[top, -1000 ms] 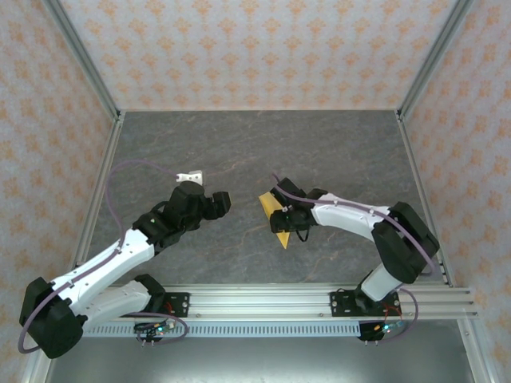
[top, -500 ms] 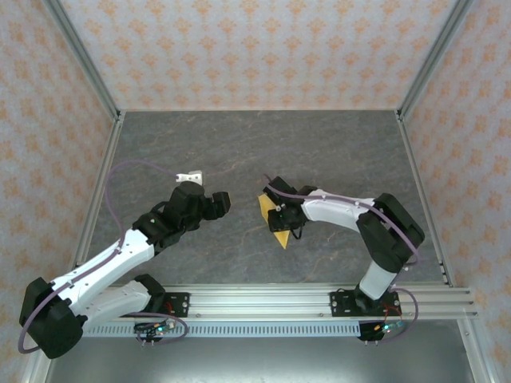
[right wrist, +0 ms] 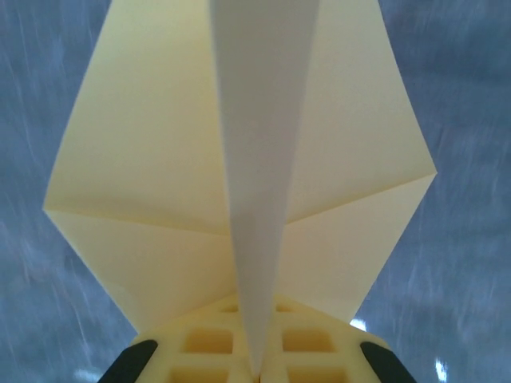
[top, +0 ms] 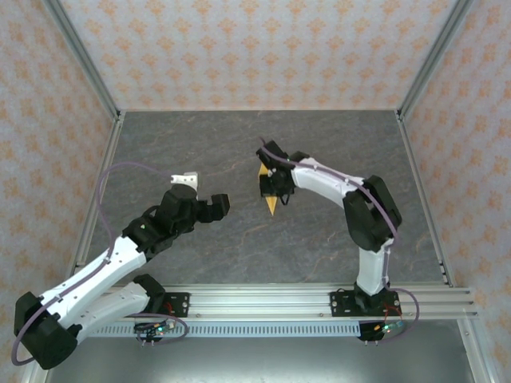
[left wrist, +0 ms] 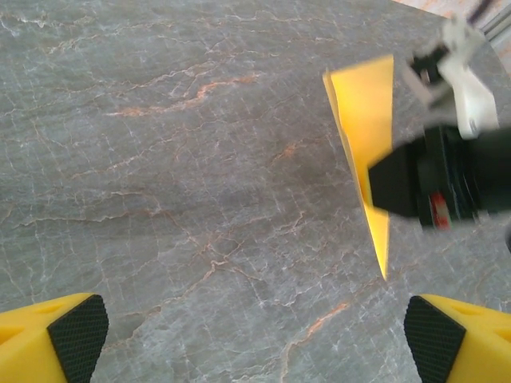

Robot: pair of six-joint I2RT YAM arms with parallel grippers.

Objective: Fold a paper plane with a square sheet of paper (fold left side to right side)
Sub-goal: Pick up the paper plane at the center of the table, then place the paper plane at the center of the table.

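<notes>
Centrally, paper plane, pinched in right gripper (tip nearward)

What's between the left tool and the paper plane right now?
Nothing but bare grey tabletop separates the open left tool from the paper plane. This shows in the top external view and from the left wrist.

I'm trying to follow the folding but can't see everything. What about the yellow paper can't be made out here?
- Top view: the right gripper covers the middle of the paper plane; creases too small.
- Left wrist view: the right gripper hides part of the plane's right side.
- Right wrist view: the tip is cut off by the top edge; the table is blurred.
</notes>
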